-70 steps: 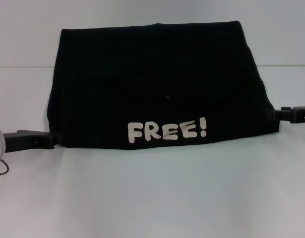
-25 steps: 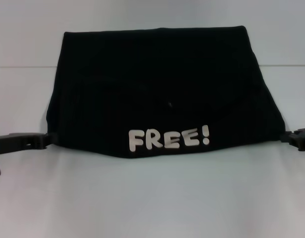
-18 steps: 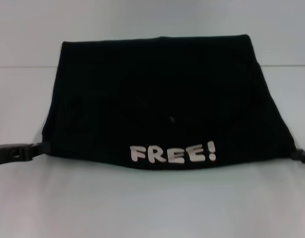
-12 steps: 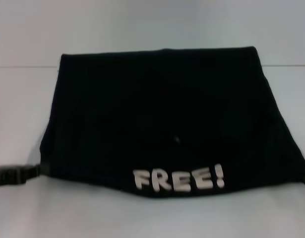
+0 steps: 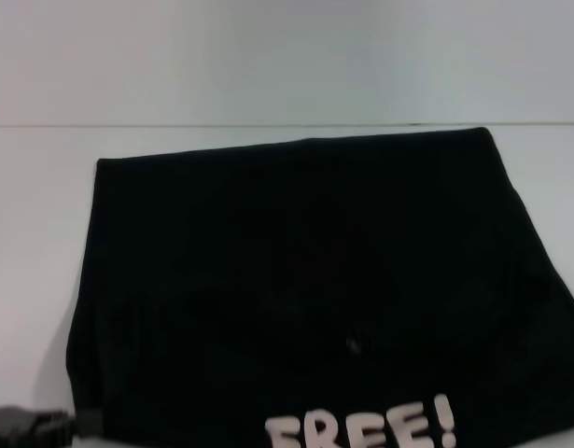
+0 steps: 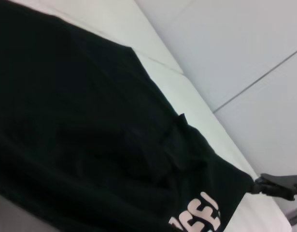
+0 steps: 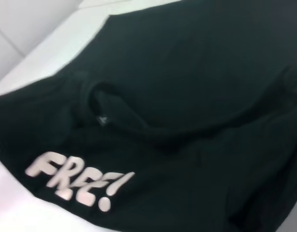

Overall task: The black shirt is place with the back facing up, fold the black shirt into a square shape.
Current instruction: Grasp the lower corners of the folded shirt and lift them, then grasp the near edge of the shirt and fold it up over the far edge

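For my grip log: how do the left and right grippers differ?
The left gripper shows in the head view at the black shirt's near left corner; the right gripper lies outside that view. The right gripper, in the left wrist view, pinches the near right corner; the left gripper meets its corner. Both sit at near corners.

We see our left end effector low at the near left corner of the black shirt, its fingers clamped on the fabric edge there. Our right end effector appears only in the left wrist view, pinching the shirt's opposite near corner, its dark arm link reaching away from the cloth.
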You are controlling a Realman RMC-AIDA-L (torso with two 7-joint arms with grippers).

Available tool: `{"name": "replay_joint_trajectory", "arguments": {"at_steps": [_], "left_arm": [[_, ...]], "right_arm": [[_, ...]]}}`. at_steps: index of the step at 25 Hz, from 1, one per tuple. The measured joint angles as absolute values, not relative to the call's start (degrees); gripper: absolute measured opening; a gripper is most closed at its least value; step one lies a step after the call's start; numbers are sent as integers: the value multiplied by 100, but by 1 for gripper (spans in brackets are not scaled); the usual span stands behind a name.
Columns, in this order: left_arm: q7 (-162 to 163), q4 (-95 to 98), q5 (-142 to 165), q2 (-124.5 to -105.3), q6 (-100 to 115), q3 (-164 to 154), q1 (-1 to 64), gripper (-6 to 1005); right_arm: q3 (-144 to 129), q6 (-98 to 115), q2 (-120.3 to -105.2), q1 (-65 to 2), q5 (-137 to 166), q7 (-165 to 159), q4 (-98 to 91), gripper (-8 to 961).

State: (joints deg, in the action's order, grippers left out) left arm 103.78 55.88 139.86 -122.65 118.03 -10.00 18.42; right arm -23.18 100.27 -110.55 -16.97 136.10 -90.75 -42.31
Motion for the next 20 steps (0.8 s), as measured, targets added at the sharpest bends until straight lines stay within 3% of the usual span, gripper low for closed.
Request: {"name": "replay_joint_trajectory", "arguments": {"at_steps": [13,20], "left_arm": [[10134,5547,14484,-12355,11859,-1078,1673,-1],[10359,5468,14177,-12085,11817,-818,2293,-1]], "right_arm": [[-1584,10812,-10961,-1426,14020,-8822,-4247,2],[-1111,10812,-10905,-2057,13955,-8889,-4231,2]]}}
